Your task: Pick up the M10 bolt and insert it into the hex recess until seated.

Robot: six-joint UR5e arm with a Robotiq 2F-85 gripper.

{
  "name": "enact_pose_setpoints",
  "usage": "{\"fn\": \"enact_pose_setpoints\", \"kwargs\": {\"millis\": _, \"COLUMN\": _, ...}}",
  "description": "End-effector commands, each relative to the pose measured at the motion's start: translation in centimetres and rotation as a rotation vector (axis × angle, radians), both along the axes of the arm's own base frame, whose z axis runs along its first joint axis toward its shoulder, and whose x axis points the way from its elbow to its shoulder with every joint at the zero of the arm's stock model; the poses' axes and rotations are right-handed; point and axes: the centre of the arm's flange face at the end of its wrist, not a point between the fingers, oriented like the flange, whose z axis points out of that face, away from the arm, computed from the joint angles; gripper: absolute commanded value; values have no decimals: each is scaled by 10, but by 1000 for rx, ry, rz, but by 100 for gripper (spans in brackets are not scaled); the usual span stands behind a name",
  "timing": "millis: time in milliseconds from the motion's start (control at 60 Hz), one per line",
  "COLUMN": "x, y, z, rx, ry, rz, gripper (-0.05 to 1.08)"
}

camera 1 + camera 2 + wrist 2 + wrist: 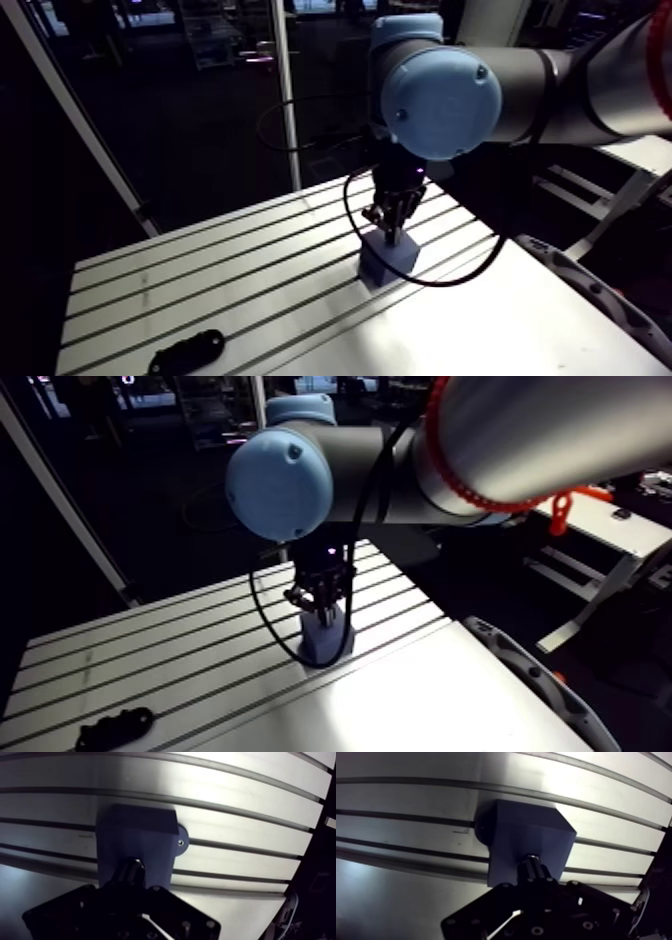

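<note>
Clenching bolt [532, 868] | end effector [392, 225] over blue block [387, 260] | slotted table [200, 270] | black part [187, 350] well apart

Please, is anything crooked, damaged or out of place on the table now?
Nothing stands out. The blue block sits flat on the slotted table, and the tool holds the bolt pointing at its top face.

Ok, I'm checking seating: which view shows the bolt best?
The wrist view: the bolt shows close up, gripped by the hand, its tip at the blue block. In the arm view it cannot be made out.
</note>
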Motion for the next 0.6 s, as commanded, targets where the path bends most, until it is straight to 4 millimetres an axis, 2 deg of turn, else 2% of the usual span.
{"fn": "enact_pose_setpoints", "kwargs": {"millis": 17, "x": 0, "y": 0, "z": 0, "rx": -1, "ry": 1, "rz": 0, "gripper": 108}}
{"fn": "enact_pose_setpoints", "kwargs": {"millis": 600, "x": 1, "y": -1, "z": 0, "rx": -2, "ry": 0, "rz": 1, "gripper": 108}}
